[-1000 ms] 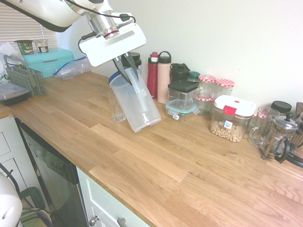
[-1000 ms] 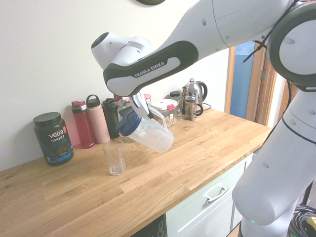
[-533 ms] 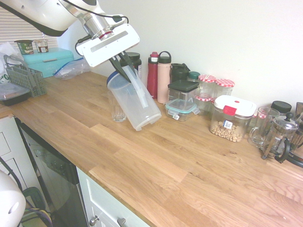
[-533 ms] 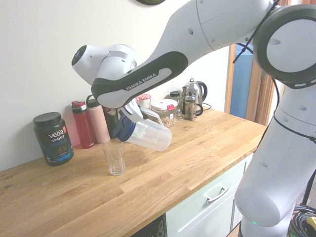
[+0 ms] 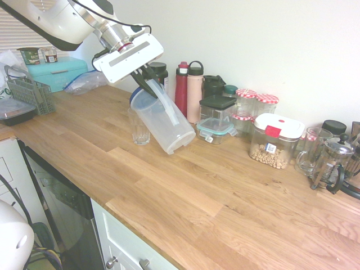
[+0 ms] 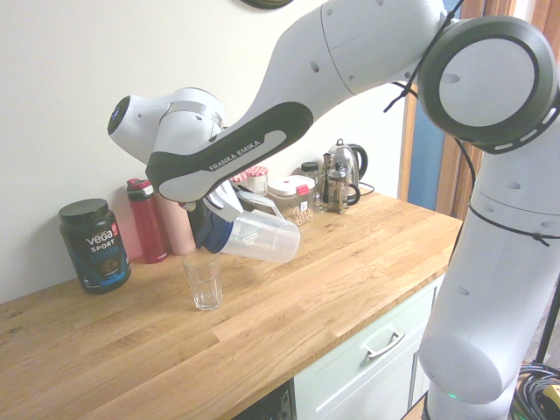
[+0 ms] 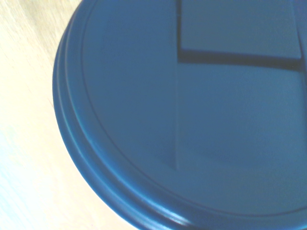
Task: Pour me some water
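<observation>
We see a long wooden surface (image 5: 185, 191) carrying everything. Above it we find the clear pitcher (image 5: 163, 124), tipped steeply with its blue lid (image 6: 213, 234) leaning over the empty drinking glass (image 6: 203, 278), which stands upright on the surface just under the lid's edge. We see the tool (image 5: 147, 84) clamped tight on the pitcher's handle, holding it off the surface. The lid fills our wrist view (image 7: 192, 110).

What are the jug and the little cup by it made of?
The jug looks like cloudy, see-through plastic with a smooth blue plastic lid. The little cup seems to be clear glass: you can see through it and its sides glint, though it could be hard plastic.
</observation>
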Controlling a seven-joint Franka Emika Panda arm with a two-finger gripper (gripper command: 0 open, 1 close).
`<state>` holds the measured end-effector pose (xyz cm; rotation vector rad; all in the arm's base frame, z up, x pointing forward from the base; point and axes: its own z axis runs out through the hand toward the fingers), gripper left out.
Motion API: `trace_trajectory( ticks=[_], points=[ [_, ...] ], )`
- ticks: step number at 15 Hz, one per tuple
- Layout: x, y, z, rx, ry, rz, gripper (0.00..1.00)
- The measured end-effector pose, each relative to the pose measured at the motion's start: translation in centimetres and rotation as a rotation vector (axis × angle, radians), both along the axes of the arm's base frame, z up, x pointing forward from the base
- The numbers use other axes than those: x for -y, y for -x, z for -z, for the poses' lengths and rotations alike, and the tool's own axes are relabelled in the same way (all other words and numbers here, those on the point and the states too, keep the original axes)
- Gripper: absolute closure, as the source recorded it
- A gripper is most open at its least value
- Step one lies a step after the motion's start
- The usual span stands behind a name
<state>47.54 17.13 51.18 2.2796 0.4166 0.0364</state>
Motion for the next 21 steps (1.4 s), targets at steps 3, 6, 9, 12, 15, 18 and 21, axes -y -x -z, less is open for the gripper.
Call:
trace_trajectory(
  ticks=[3, 6, 9, 12, 15, 18, 21],
  points=[
    [-0.9, 0.3, -2.2, 0.034, -0.1, 0.022, 1.0],
    [0.8, 2.2, -7.9, 0.112, -0.251, 0.089, 1.0],
    [4.7, 3.9, -12.2, 0.173, -0.411, 0.196, 1.0],
    [8.4, 3.1, -12.9, 0.241, -0.53, 0.322, 1.0],
    [13.8, 1.7, -11.9, 0.307, -0.63, 0.461, 1.0],
    [19.6, 1.7, -8.7, 0.361, -0.721, 0.617, 1.0],
    [23.9, 3.3, -4.6, 0.432, -0.793, 0.767, 1.0]
  ],
)
